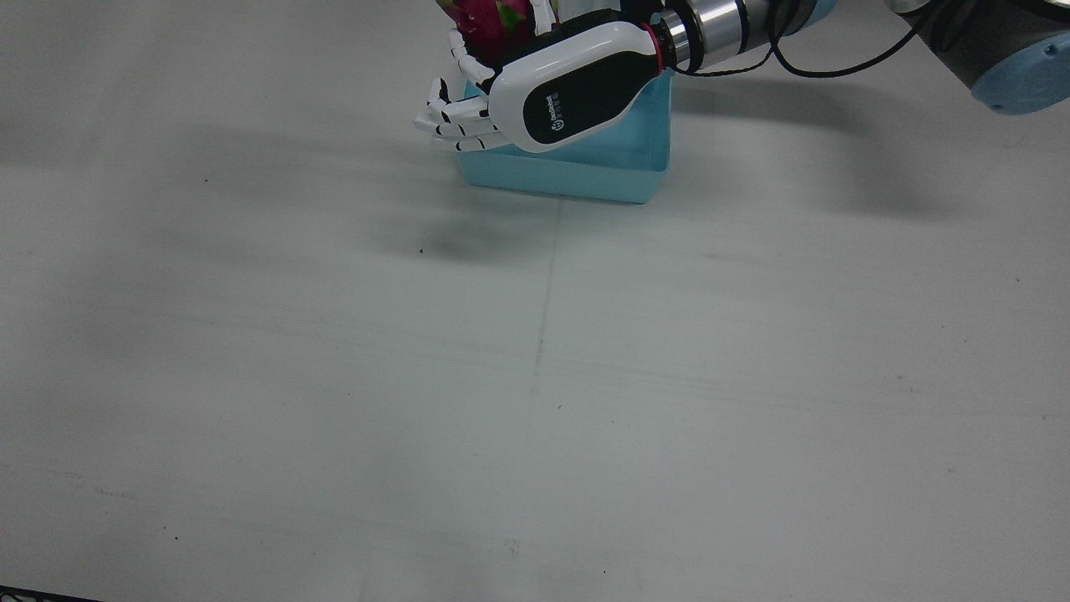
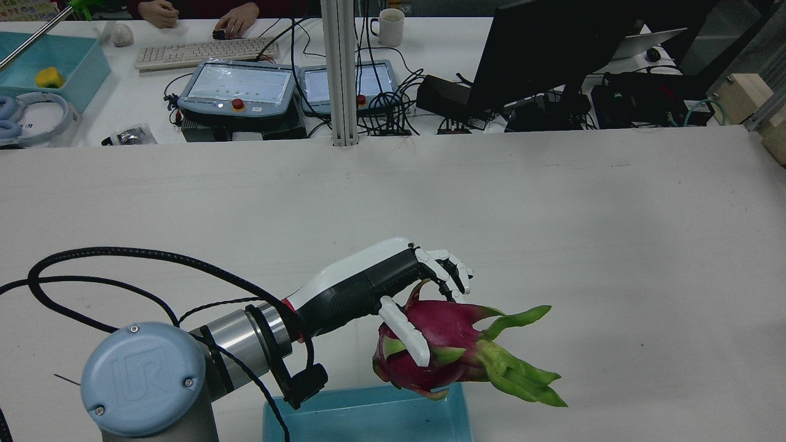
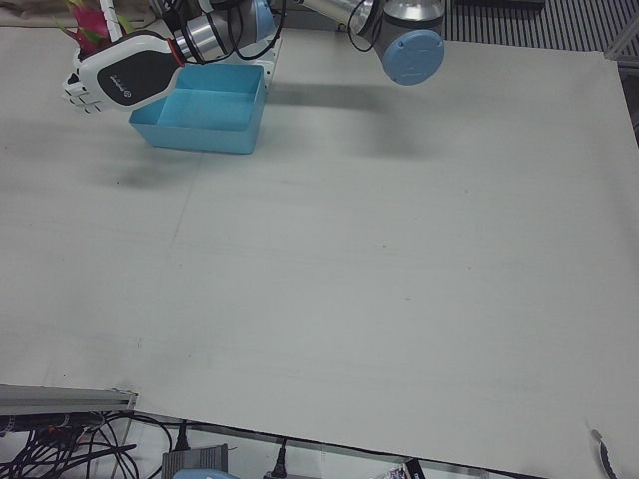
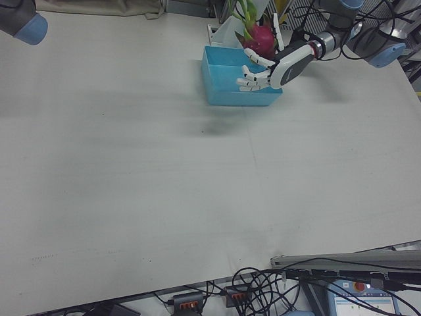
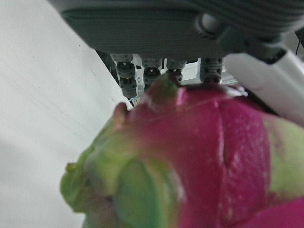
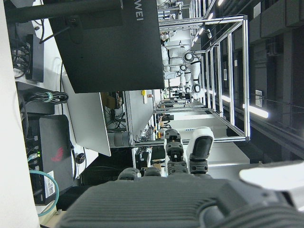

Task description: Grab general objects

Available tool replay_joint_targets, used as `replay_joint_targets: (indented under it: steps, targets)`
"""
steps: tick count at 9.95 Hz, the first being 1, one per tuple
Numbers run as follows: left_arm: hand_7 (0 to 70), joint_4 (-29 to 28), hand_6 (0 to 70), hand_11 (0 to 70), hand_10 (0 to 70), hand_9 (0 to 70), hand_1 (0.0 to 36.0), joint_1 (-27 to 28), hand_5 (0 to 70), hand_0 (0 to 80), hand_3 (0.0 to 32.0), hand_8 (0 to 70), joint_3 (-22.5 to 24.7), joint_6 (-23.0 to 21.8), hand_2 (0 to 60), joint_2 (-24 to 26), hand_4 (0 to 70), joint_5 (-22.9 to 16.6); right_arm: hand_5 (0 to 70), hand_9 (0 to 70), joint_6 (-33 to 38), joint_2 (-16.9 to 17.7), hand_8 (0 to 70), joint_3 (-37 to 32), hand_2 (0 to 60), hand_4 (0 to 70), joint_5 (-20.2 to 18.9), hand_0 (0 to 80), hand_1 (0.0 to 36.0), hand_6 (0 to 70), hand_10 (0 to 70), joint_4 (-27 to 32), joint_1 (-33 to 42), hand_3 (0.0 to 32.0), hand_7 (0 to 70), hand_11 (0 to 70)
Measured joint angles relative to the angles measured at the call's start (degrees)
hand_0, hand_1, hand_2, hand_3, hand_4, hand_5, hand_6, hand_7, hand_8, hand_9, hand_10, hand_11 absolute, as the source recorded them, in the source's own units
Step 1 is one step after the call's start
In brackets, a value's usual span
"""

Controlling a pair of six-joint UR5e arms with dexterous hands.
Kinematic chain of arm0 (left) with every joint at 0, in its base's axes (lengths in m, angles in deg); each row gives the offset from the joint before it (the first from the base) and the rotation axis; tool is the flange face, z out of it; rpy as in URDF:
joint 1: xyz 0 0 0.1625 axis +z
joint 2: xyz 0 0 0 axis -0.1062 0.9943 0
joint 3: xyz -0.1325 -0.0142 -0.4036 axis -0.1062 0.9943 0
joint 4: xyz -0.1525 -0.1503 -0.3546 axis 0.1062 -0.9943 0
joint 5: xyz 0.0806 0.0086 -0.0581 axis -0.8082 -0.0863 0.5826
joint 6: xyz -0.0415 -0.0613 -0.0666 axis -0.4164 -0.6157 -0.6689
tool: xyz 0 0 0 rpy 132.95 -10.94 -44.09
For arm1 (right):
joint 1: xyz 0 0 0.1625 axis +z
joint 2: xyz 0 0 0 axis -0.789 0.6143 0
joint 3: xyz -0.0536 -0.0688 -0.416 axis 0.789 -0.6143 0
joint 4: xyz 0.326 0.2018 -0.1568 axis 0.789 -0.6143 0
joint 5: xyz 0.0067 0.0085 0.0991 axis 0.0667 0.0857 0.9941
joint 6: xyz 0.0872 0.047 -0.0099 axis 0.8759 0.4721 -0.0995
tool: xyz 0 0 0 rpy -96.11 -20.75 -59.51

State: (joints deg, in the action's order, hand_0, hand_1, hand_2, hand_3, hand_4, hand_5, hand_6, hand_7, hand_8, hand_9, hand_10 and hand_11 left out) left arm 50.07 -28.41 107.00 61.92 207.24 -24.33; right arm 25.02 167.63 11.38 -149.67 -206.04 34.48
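My left hand [image 2: 381, 282] is shut on a magenta dragon fruit [image 2: 442, 344] with green leafy tips. It holds the fruit in the air, over the edge of a light blue bin [image 2: 368, 417]. In the front view the hand [image 1: 568, 84] lies across the bin [image 1: 585, 167], with the fruit [image 1: 489, 17] behind it at the top edge. The left hand view is filled by the fruit [image 5: 204, 161] against the palm. My right hand [image 6: 180, 190] shows only in its own view, with its fingers apart and nothing in it.
The bin [image 4: 227, 85] stands near the robot's side of the white table [image 1: 535, 376]. The right arm's elbow [image 4: 20, 23] is at the far corner in the right-front view. Beyond the table, a desk holds teach pendants [image 2: 236, 86], a keyboard and a monitor [image 2: 546, 49].
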Motion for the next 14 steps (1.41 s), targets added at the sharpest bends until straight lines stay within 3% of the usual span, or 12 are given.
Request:
replay_joint_targets:
  steps: [5,6,7,8,9,12,14]
  targets:
    - [48.2,0.26,17.0,13.1,9.4,15.7,9.0,4.76,36.7,51.6,0.0,17.4,0.03,0.72,7.0,-0.22,70.0,-0.02,0.0,0.0,0.0,0.0,0.0,0.01,0.0,0.0,-0.02,0.0,0.0,0.0,0.0,0.0,0.0,0.0,0.0,0.0]
    - [38.9,0.2,11.4,10.8,7.5,7.8,9.1,5.23,27.3,49.9,0.0,10.9,0.0,0.8,4.9,-0.27,67.2,-0.05,0.0,0.0,0.0,0.0,0.0,0.03,0.0,0.0,-0.03,0.0,0.0,0.0,0.0,0.0,0.0,0.0,0.0,0.0]
    - [25.3,0.02,3.7,5.3,3.3,3.6,7.9,5.76,10.3,49.3,0.0,4.2,-0.15,0.84,0.0,-0.3,30.8,-0.05,0.0,0.0,0.0,0.0,0.0,0.03,0.0,0.0,-0.02,0.0,0.0,0.0,0.0,0.0,0.0,0.0,0.0,0.0]
    - [18.5,-0.12,0.0,0.0,0.0,2.3,6.4,6.29,2.5,48.3,0.0,4.4,-0.32,0.87,0.0,-0.35,7.9,-0.05,0.0,0.0,0.0,0.0,0.0,0.04,0.0,0.0,-0.01,0.0,0.0,0.0,0.0,0.0,0.0,0.0,0.0,0.0]
    - [17.2,-0.2,0.0,0.0,0.0,2.0,6.1,6.79,1.5,48.0,0.0,4.5,-0.47,0.88,0.0,-0.38,5.3,-0.07,0.0,0.0,0.0,0.0,0.0,0.04,0.0,0.0,-0.03,0.0,0.0,0.0,0.0,0.0,0.0,0.0,0.0,0.0]
    - [18.1,-0.27,0.3,0.0,0.0,2.2,5.8,7.81,3.8,48.6,0.0,4.7,-0.54,0.95,0.0,-0.42,13.0,-0.04,0.0,0.0,0.0,0.0,0.0,0.01,0.0,0.0,-0.01,0.0,0.0,0.0,0.0,0.0,0.0,0.0,0.0,0.0]
    - [19.8,-0.27,0.8,0.0,0.0,2.5,5.8,7.99,4.9,48.5,0.0,5.0,-0.55,0.97,0.0,-0.41,11.8,-0.01,0.0,0.0,0.0,0.0,0.0,0.0,0.0,0.0,0.0,0.0,0.0,0.0,0.0,0.0,0.0,0.0,0.0,0.0]
